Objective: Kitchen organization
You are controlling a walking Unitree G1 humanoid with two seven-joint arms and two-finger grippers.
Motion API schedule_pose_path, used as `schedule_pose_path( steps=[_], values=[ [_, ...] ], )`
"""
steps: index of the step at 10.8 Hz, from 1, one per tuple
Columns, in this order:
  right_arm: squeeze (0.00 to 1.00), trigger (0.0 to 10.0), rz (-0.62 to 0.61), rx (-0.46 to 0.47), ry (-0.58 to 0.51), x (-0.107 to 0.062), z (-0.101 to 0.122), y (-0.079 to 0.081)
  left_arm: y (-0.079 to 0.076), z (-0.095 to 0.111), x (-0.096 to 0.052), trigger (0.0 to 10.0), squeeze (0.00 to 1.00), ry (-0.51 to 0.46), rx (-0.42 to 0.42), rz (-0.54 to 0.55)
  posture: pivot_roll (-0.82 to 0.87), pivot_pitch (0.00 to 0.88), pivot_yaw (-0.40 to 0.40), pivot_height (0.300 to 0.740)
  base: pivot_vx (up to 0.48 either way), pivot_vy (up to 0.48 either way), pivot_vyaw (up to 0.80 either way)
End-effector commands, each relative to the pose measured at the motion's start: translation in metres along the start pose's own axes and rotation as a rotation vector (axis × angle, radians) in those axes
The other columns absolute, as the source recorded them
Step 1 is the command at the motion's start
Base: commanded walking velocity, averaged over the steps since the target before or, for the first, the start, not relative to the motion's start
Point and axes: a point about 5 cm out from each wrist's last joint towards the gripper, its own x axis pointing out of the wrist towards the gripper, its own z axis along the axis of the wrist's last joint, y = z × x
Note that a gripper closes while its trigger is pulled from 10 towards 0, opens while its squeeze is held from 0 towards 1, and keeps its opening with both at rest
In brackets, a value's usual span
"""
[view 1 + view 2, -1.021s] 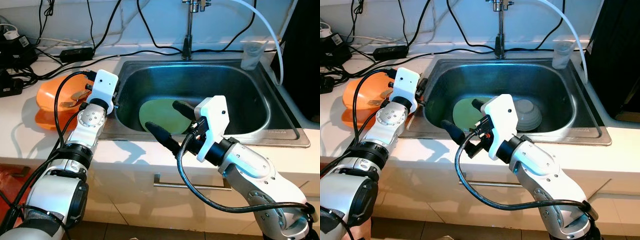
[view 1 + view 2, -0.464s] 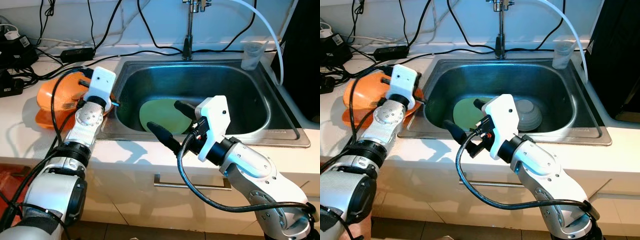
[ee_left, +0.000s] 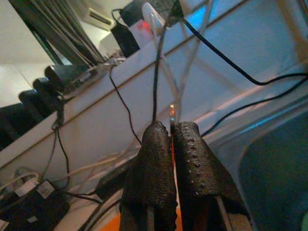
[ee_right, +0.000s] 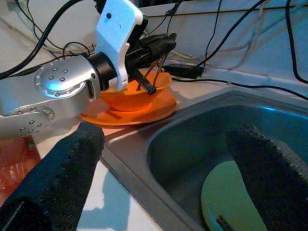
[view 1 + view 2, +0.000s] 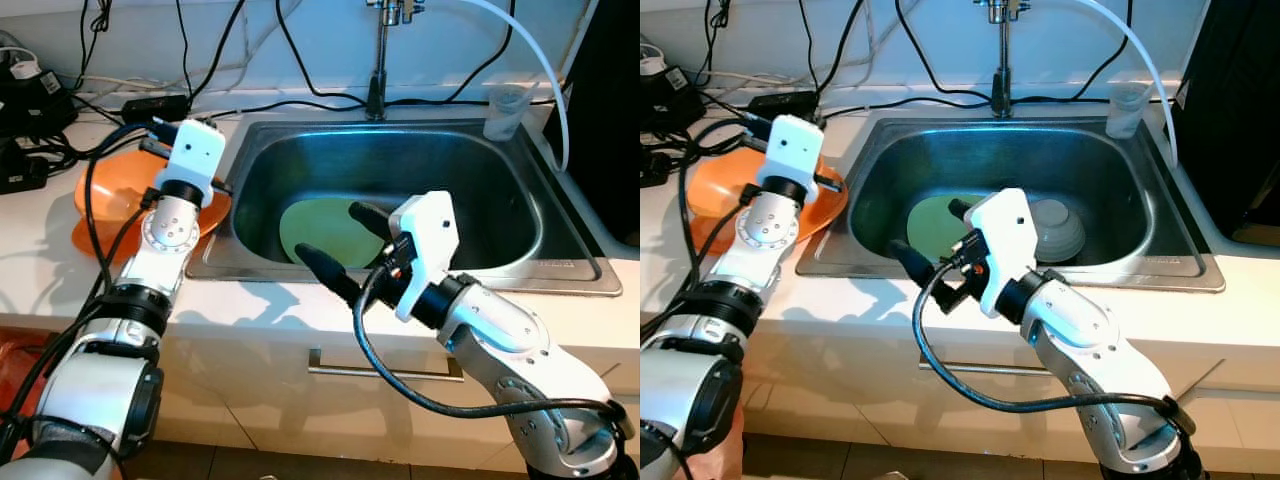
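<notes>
Progress looked partial: our left gripper [image 4: 161,44], jaws clenched on cutlery [image 4: 150,72], hovered over the orange bowl [image 5: 715,190] at nine o'clock; our right gripper [image 5: 335,245] gaped over the sink [image 5: 520,215], where green plate [image 5: 320,228] and grey bowl [image 5: 1058,228] remained.

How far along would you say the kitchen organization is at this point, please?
Done: orange bowl sits on the counter. In hand: left end effector, shut on thin utensils, holds them above that bowl. Left: green plate and grey bowl remain in the sink; right end effector hovers open.
</notes>
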Motion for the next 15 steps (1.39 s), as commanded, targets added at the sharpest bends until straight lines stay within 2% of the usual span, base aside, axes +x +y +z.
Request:
schedule_pose_path(
  steps=[1, 3, 4, 8, 9, 10, 11, 13, 14, 15],
  values=[
    [0.0, 10.0, 0.008, -0.017, -0.013, 0.002, 0.003, 0.0, 0.003, -0.001, -0.003, 0.0, 0.0, -0.011, 0.031, 0.003, -0.11, 0.0, 0.105, 0.74, 0.0, 0.0, 0.0],
    [0.0, 10.0, 0.013, -0.015, -0.009, 0.003, 0.002, 0.0, 0.0, -0.014, -0.012, 0.0, 0.0, 0.043, 0.029, -0.02, -0.11, 0.0, 0.101, 0.74, 0.0, 0.0, 0.0],
    [0.0, 10.0, 0.015, -0.015, -0.004, 0.002, 0.0, 0.0, -0.004, -0.026, -0.019, 10.0, 1.0, 0.1, 0.008, -0.035, -0.1, 0.0, 0.096, 0.74, 0.0, 0.0, 0.0],
    [0.0, 10.0, 0.013, -0.016, 0.002, 0.001, 0.0, -0.001, -0.005, -0.034, -0.024, 10.0, 1.0, 0.142, 0.008, -0.045, -0.11, 0.0, 0.092, 0.74, 0.0, 0.0, 0.0],
    [0.0, 10.0, 0.014, -0.016, 0.004, 0.002, -0.001, -0.001, -0.002, -0.032, -0.024, 10.0, 0.56, 0.133, 0.02, -0.045, -0.11, 0.0, 0.092, 0.74, 0.0, 0.0, 0.0],
    [0.0, 10.0, 0.016, -0.015, 0.004, 0.001, -0.001, -0.001, -0.001, -0.029, -0.024, 10.0, 0.0, 0.113, 0.016, -0.05, -0.1, 0.0, 0.091, 0.74, 0.0, 0.0, 0.0],
    [0.0, 10.0, 0.016, -0.014, 0.005, 0.001, -0.001, -0.001, 0.0, -0.026, -0.025, 10.0, 1.0, 0.086, 0.009, -0.05, -0.1, 0.0, 0.09, 0.74, 0.0, 0.0, 0.0],
    [0.0, 10.0, 0.017, -0.016, 0.005, 0.002, -0.001, -0.002, 0.0, -0.027, -0.026, 10.0, 1.0, 0.092, -0.004, -0.042, -0.1, 0.0, 0.087, 0.74, 0.0, 0.0, 0.0],
    [0.0, 10.0, 0.018, -0.017, 0.005, 0.002, -0.001, -0.002, 0.0, -0.026, -0.026, 10.0, 1.0, 0.093, 0.017, -0.048, -0.1, 0.0, 0.085, 0.74, 0.0, 0.0, 0.0],
    [0.0, 10.0, 0.019, -0.019, 0.007, 0.001, -0.001, -0.002, 0.0, -0.026, -0.027, 10.0, 0.0, 0.099, 0.032, -0.062, -0.1, 0.0, 0.081, 0.74, 0.0, 0.0, 0.0]
  ],
)
